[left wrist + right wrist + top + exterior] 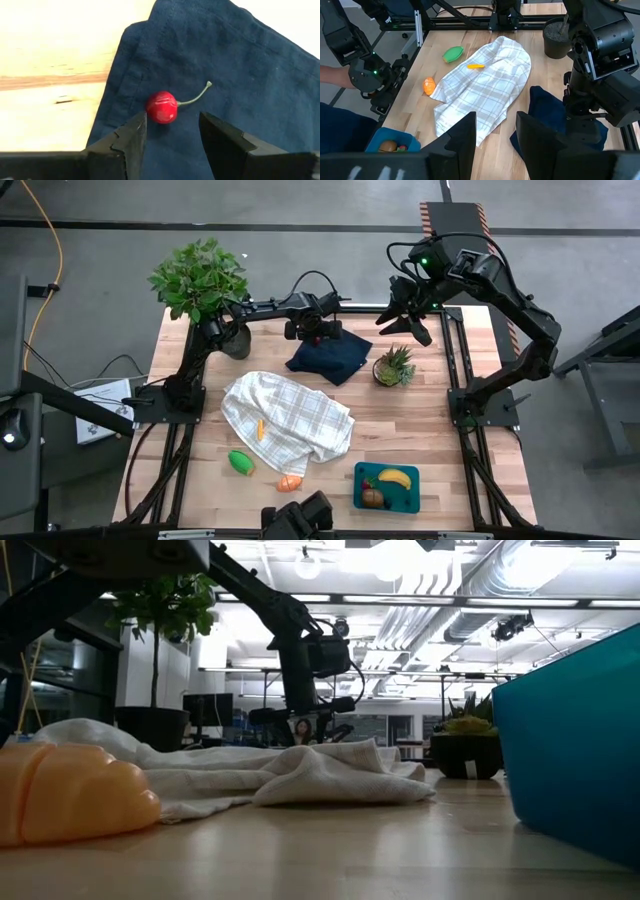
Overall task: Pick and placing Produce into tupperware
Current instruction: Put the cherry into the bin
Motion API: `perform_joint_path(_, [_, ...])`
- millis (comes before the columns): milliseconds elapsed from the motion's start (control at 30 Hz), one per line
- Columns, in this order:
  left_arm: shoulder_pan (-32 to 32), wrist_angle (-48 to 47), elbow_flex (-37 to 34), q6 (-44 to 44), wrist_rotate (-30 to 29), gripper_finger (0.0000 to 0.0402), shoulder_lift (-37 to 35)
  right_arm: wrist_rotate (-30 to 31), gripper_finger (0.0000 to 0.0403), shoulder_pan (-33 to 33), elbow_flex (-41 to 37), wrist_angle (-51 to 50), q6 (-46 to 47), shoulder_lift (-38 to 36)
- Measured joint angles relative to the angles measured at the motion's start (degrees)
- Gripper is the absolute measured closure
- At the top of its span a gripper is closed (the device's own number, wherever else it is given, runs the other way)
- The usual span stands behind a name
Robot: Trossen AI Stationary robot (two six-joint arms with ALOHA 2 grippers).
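A red cherry (161, 106) with a green stem lies on the dark navy cloth (330, 354) at the table's far middle. My left gripper (172, 125) points down over it, open, one finger on each side of the cherry and not touching it. My right gripper (495, 127) hangs open and empty, high over the far right (412, 315). The teal tupperware (410, 498) stands near the front right edge and holds a yellow banana (394, 477) and a brown round piece (373, 497). A green piece (241, 462) and an orange piece (290, 482) lie on the wood, and a small orange piece (261, 428) lies on the checked cloth.
A white checked cloth (287, 417) lies crumpled across the table's middle. A small spiky potted plant (394, 367) stands right of the navy cloth, and a large leafy plant (200, 280) stands at the far left corner. Bare wood shows between the checked cloth and the tupperware.
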Motion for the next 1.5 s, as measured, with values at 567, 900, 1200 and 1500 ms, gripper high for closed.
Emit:
perform_joint_path(567, [0.1,0.1,0.0,0.2,1.3,0.0232,0.1,0.0,0.0274,0.0,0.0,-0.2,0.2,0.0])
perform_joint_path(900, [0.4,0.0,0.0,0.3,1.9,0.0269,0.1,0.0,0.0274,0.0,0.0,-0.3,0.2,0.0])
perform_joint_path(1200, [0.4,0.2,0.0,0.4,3.7,0.0312,0.7,0.0,0.0274,0.0,0.0,-0.5,0.2,0.0])
perform_joint_path(1500, [0.8,0.1,0.0,0.6,4.0,0.0284,0.9,0.0,0.0274,0.0,0.0,-0.5,0.2,0.0])
